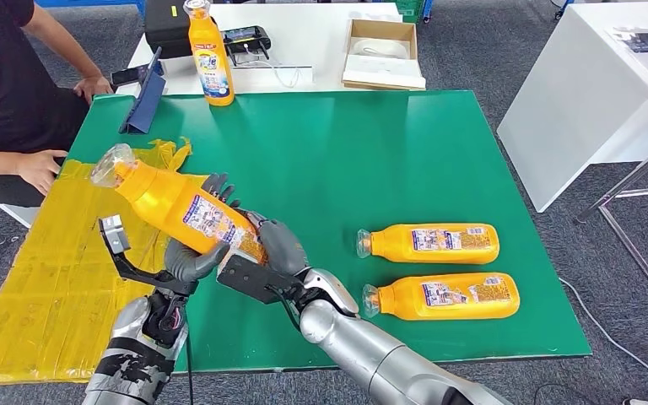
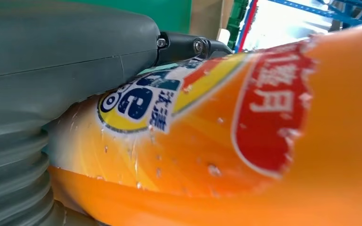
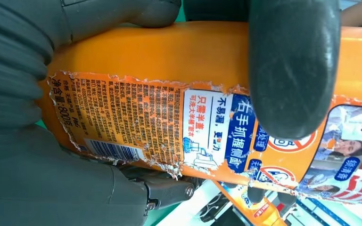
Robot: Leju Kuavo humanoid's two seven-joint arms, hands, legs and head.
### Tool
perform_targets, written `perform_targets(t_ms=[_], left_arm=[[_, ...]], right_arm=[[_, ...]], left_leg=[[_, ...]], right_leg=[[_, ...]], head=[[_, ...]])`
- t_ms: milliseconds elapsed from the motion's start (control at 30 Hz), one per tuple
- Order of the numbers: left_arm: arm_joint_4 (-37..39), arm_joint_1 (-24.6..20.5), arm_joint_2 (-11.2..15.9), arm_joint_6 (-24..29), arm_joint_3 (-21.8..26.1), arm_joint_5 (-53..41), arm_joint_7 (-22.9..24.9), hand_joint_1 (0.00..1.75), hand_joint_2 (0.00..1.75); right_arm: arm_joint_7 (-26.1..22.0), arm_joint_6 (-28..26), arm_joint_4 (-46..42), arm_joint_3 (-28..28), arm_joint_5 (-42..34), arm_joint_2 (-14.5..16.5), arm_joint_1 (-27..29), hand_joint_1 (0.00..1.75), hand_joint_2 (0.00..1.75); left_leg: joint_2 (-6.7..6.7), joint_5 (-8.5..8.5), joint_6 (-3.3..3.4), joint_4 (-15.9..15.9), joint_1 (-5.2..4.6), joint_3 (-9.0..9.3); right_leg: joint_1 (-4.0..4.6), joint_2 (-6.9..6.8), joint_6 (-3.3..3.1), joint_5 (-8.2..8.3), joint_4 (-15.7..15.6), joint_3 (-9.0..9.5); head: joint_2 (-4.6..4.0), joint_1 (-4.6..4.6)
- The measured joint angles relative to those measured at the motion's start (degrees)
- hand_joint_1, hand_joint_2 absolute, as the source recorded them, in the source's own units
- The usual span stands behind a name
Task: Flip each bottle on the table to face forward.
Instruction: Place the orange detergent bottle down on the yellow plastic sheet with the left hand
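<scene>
Detergent bottle [image 1: 181, 208] slants cap-up toward far left, gripped between left robot hand [image 1: 192, 260] and right robot hand [image 1: 277, 245] above the tabletop [image 1: 346, 160].

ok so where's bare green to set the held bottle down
Widest bare patch: the middle of the green table, between the upright bottle at the far edge and the two lying bottles. Near right is crowded by those two; the left is covered by yellow sheet.

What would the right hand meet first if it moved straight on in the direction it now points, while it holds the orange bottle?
The right hand points up and left across the table. Beyond the held bottle lies the yellow plastic sheet, then the person's hand at the edge. Probably the person's hand comes first, though height is unclear.
</scene>
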Motion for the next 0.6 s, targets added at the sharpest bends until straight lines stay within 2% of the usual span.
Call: perform_targets(t_ms=[433, 600], left_arm=[[0.2, 0.4, -0.3, 3.1, -4.0, -0.5, -0.2, 0.0, 1.75], [0.4, 0.5, -0.3, 4.2, -4.4, 0.4, -0.6, 0.0, 1.75]], right_arm=[[-2.5, 0.5, 1.7, -0.3, 3.0, -0.9, 1.2, 1.75, 1.75], [-1.4, 1.1, 2.0, -1.2, 4.7, -0.9, 1.2, 1.75, 1.75]], left_leg=[[0.03, 0.0, 0.0, 0.0, -0.01, -0.02], [0.06, 0.0, 0.0, 0.0, 0.0, -0.02]], right_leg=[[-0.01, 0.02, 0.0, 0.0, 0.0, -0.05], [0.01, 0.05, 0.0, 0.01, 0.0, -0.05]], head=[[0.0, -0.01], [0.0, -0.01]])
